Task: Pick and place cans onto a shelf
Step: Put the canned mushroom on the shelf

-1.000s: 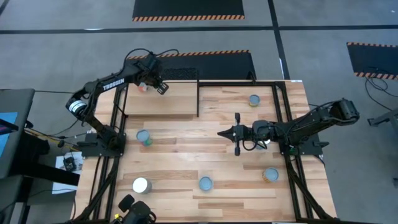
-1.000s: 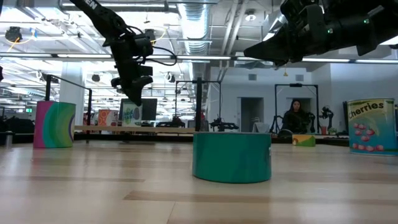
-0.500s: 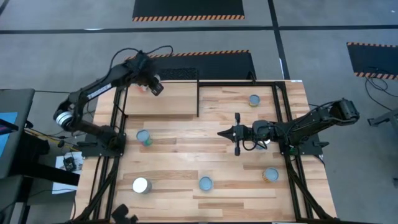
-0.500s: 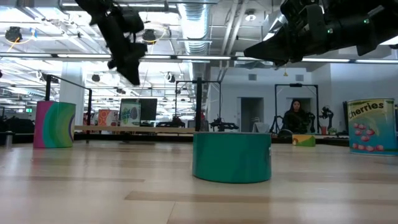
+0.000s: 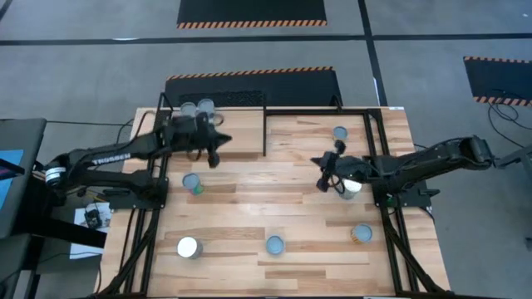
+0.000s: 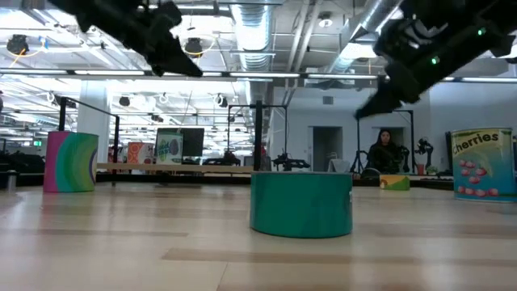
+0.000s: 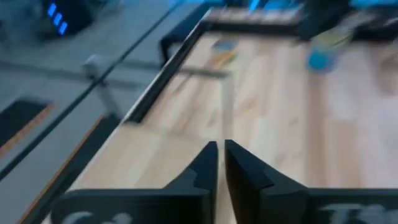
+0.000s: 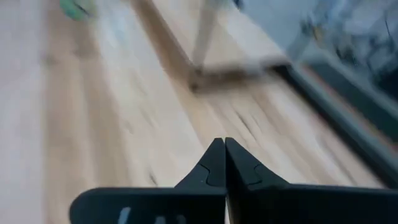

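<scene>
The shelf (image 5: pixel 237 137) is a raised light-wood platform with a black frame at the table's far left. Two silver-topped cans (image 5: pixel 196 107) stand side by side on its far-left corner. My left gripper (image 5: pixel 221 143) hovers over the shelf, to the right of those cans, shut and empty; it also shows in its wrist view (image 7: pixel 221 147). My right gripper (image 5: pixel 317 164) hangs over the table's middle right, shut and empty, as its wrist view (image 8: pixel 219 144) shows. Several more cans stand on the tabletop, the nearest to the low camera a teal one (image 6: pixel 301 204).
Loose cans stand at the left (image 5: pixel 192 183), near left (image 5: pixel 189 247), near middle (image 5: pixel 274 244), near right (image 5: pixel 362 233), far right (image 5: pixel 339 133), and one half under my right arm (image 5: pixel 352 187). Black frame posts (image 5: pixel 265 124) edge the shelf. A person (image 6: pixel 384 153) sits beyond the table.
My left gripper has drawn back from the shelf's far-left corner toward the table's right and near side, and now sits higher over the shelf; two cans now show at that corner. My right gripper has moved toward the table's right and far edge and has turned.
</scene>
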